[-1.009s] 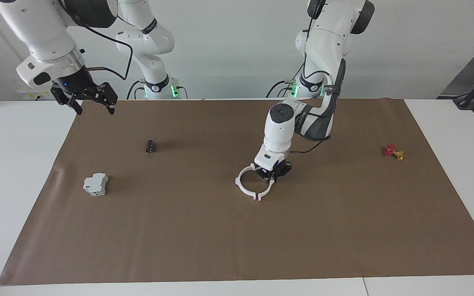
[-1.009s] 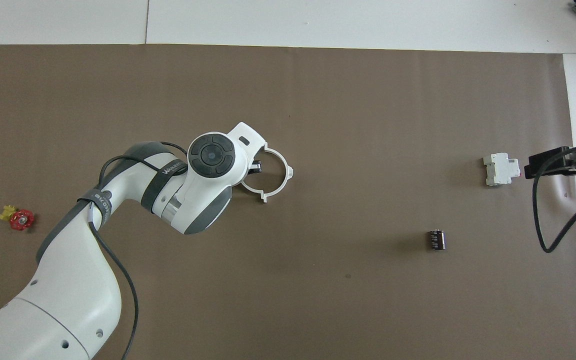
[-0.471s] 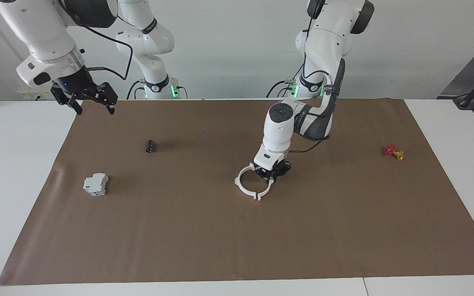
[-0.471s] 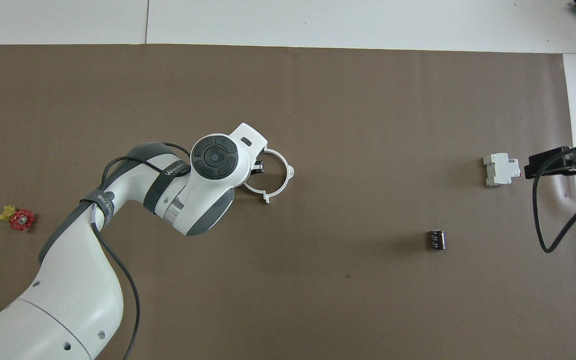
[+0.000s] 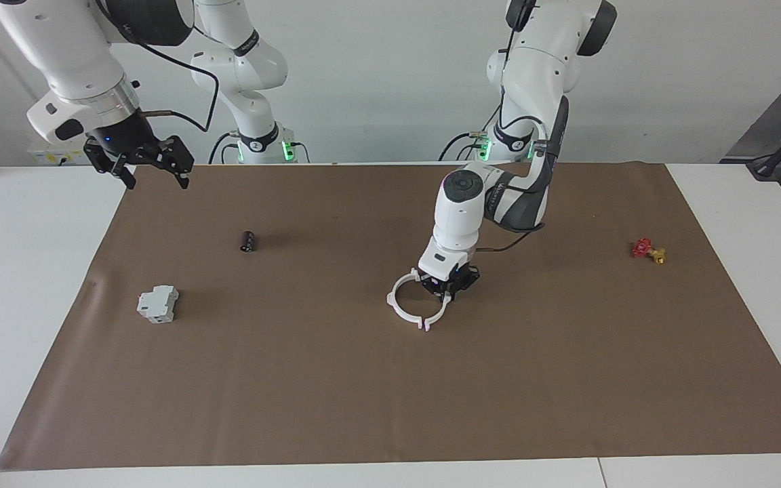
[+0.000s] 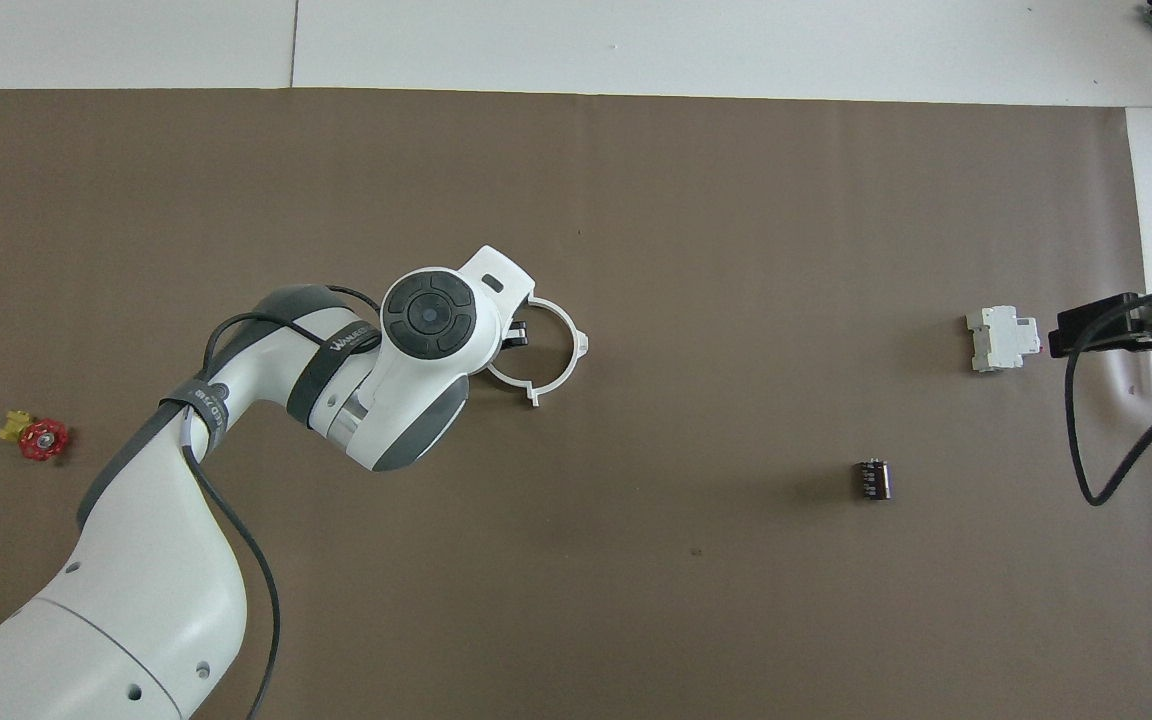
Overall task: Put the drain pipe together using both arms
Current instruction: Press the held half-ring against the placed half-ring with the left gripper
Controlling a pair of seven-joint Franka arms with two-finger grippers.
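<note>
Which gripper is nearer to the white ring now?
Left. The left gripper is shut on the white ring mid-table; the right gripper waits, open, raised at the right arm's end of the table.

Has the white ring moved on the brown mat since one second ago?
No. The white ring, gripped by the shut left gripper, still sits in the same place, judged against the small black cylinder, which stayed put.
</note>
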